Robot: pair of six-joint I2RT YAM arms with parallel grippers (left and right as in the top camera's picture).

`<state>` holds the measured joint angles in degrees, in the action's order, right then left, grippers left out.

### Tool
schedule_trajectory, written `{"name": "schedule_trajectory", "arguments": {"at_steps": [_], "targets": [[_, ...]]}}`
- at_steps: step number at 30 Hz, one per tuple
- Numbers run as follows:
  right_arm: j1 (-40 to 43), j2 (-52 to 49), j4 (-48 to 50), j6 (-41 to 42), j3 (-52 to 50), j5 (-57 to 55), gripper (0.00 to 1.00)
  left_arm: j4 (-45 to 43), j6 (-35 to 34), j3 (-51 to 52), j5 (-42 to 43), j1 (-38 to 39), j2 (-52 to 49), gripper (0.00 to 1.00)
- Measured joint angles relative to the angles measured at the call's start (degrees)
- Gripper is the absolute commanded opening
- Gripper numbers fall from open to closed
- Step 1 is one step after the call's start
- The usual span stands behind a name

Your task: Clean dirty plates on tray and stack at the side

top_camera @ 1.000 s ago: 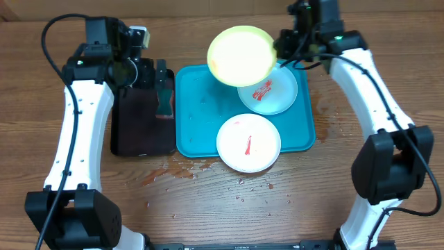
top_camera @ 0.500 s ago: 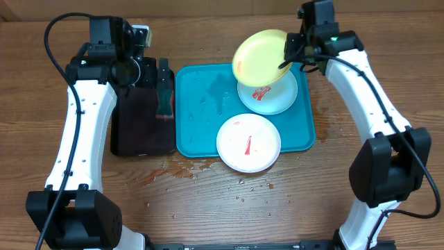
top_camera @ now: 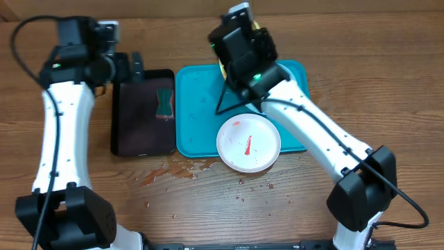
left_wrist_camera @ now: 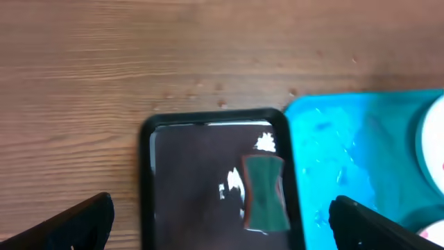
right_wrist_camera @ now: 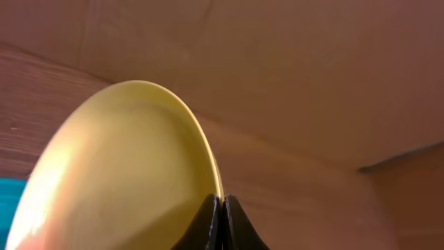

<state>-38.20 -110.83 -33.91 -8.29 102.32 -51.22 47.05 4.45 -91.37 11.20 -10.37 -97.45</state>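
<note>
Right gripper (right_wrist_camera: 222, 208): jaws pinched together on the rim of the yellow-green plate (right_wrist_camera: 118, 167). The plate is up in the air, tipped steeply on edge, with its concave face toward the wrist cam. In the overhead view the gripper is above the far edge of the turquoise tray (top_camera: 201, 118). Only slivers of the yellow-green plate show past the wrist. The right arm (top_camera: 312, 132) crosses the tray's right half diagonally and hides what lies under it.

White plate (top_camera: 248, 144): flat on the tray's near side, overhanging the near rim. It has a red streak in the middle and a fainter red mark toward its far-left edge.

Left gripper (left_wrist_camera: 220, 201): fingers spread wide, nothing between them. It hangs above the black tray (left_wrist_camera: 187, 180), and overhead puts it at that tray's far-left corner.

Green sponge (left_wrist_camera: 263, 191): lying in the black tray on the side nearest the turquoise tray, with white glints of light just beside it. The black tray sits right against the turquoise tray's left side.

Wooden table (top_camera: 388, 83): reddish wet patch (top_camera: 173, 170) and scattered droplets just in front of both trays.
</note>
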Motion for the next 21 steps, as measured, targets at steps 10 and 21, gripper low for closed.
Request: {"name": "schedule_trajectory", "arguments": {"at_steps": [10, 21], "targets": [[-8.6, 0.0, 9.5, -20.8, 0.0, -10.2, 0.04, -0.3, 0.3, 0.0, 7.3, -7.2, 0.0, 1.00], [-12.1, 0.0, 11.1, -38.3, 0.0, -14.7, 0.04, -0.3, 0.4, 0.0, 8.8, -7.3, 0.0, 1.00]]}}
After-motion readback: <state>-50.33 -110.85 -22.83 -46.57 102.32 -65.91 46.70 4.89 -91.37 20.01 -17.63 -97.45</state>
